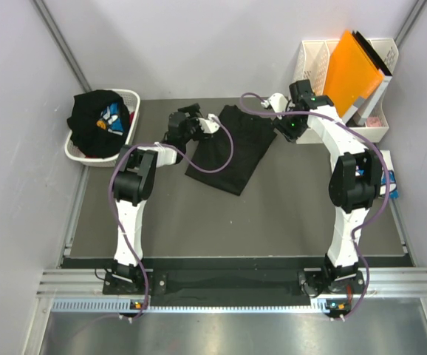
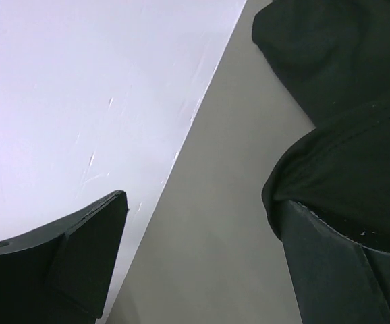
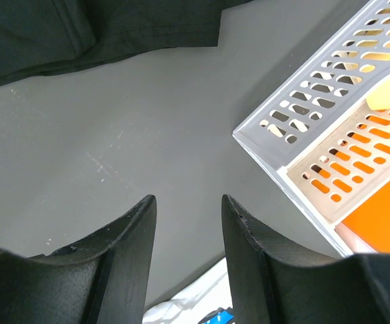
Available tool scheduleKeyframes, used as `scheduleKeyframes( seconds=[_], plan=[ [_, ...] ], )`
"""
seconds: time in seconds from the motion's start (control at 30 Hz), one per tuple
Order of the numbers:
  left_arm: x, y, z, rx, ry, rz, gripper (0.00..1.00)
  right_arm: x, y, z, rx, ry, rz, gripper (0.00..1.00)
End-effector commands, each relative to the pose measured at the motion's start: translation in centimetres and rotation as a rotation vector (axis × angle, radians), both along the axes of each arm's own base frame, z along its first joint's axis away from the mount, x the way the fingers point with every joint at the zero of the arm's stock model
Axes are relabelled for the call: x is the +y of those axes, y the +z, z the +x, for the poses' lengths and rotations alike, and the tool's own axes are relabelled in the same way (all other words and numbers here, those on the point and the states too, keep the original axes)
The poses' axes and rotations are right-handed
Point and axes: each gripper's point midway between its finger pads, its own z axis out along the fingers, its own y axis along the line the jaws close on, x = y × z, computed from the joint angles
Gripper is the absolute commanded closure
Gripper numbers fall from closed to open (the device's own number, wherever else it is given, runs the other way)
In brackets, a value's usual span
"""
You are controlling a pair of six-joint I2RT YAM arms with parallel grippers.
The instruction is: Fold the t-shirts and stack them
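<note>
A black tee [image 1: 232, 151] is seen laid on the dark grey surface [image 1: 199, 222] between the two arms, in a long slanted strip running from the far middle toward the near left. No print is shown on its upper face. Its edges are uneven, and soft creases are seen in the cloth.

The left pincer [image 1: 195, 118] is held at the tee's far left corner with its jaws spread wide. From the left wrist, a rounded fold of the tee [image 2: 343, 61], with a line of stitching, is seen lying over one finger [image 2: 330, 270]. The other finger stands clear, and bare surface and the white wall [image 2: 80, 88] are seen in the gap.

The right pincer [image 1: 281, 127] is poised near the tee's far right corner. Its jaws [image 3: 187, 202] are set partly apart and nothing is gripped between them. A stitched hem of the tee [image 3: 80, 34] is seen beyond them, apart from the fingers.

A second black tee [image 1: 99, 122], marked with a blue and white print, is heaped in the white basket [image 1: 128, 100] at the far left. A white tee [image 1: 389, 166] with blue on it is seen at the right edge, largely hidden by the right arm. An orange folder [image 1: 354, 66] is stood in the white file holder [image 1: 313, 59] at the far right.
</note>
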Motion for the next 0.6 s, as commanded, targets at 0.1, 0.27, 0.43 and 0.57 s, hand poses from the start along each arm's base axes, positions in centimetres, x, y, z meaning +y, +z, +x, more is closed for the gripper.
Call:
scheduleKeyframes(
  seconds=[0.1,0.27,0.43,0.57],
  plan=[
    [0.4,5.0,0.4,-0.124,0.019,-0.036,0.05,0.4,2.4,0.5,-0.063,0.011,0.019,0.56],
    [-0.2,4.8,-0.4,-0.098,-0.028,-0.042,0.04,0.4,2.5,0.3,-0.064,0.015,0.017,0.55],
    [-1.6,4.4,-1.6,-0.003,-0.131,-0.079,0.05,0.4,2.3,0.1,-0.056,0.017,0.024,0.55],
    [-1.0,3.9,-1.4,-0.018,-0.101,-0.049,0.05,0.5,2.4,-0.1,-0.056,0.02,0.025,0.55]
  ],
)
